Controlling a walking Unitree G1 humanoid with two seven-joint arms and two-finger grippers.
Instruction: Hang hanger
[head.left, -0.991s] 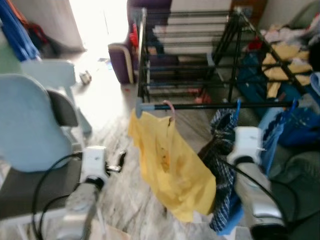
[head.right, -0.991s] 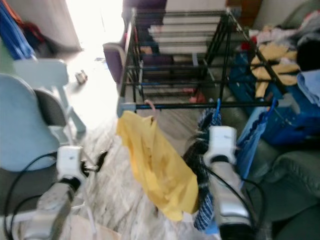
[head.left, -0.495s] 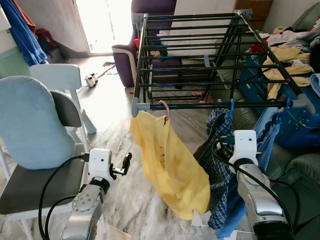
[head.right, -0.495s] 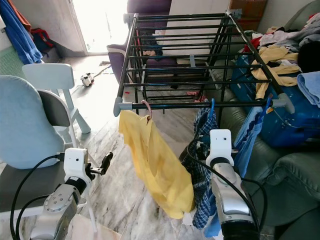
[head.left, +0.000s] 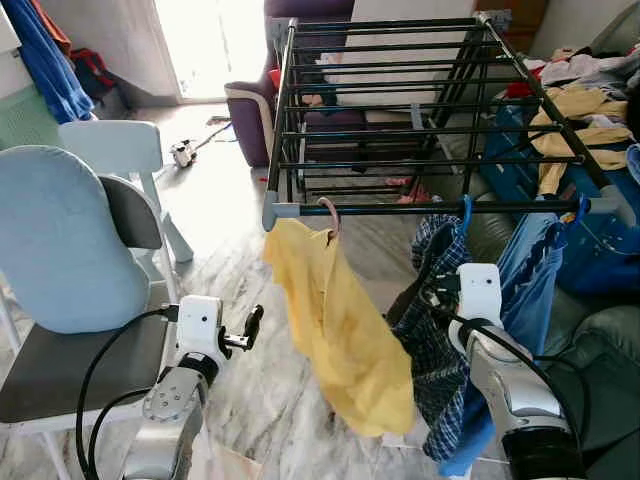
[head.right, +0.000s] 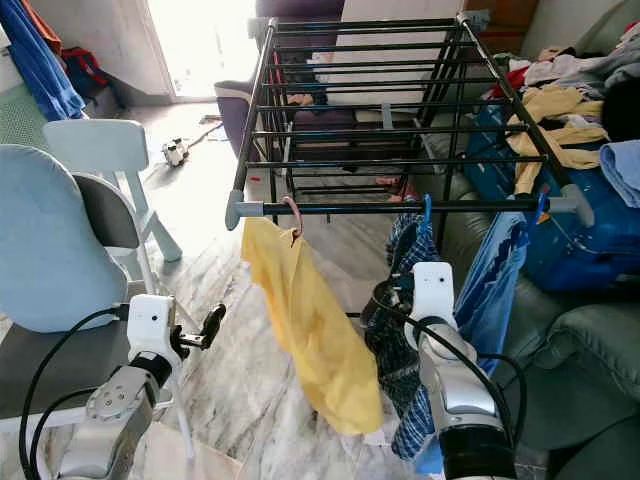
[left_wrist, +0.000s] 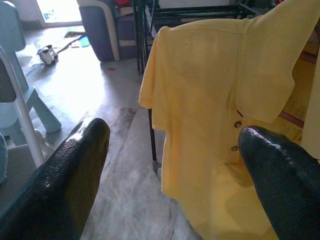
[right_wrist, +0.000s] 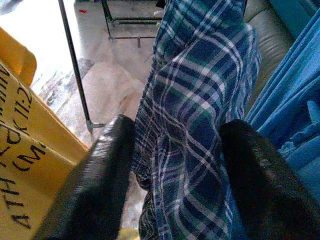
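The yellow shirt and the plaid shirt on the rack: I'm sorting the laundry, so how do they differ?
The yellow shirt has black lettering on it; the plaid shirt is blue and green checks. The yellow shirt hangs from a pink hook near the rail's left end, the plaid shirt from a blue hook further right. The yellow shirt hangs free; the plaid shirt lies between the right claw's fingers. Both hang from the drying rack's front rail.
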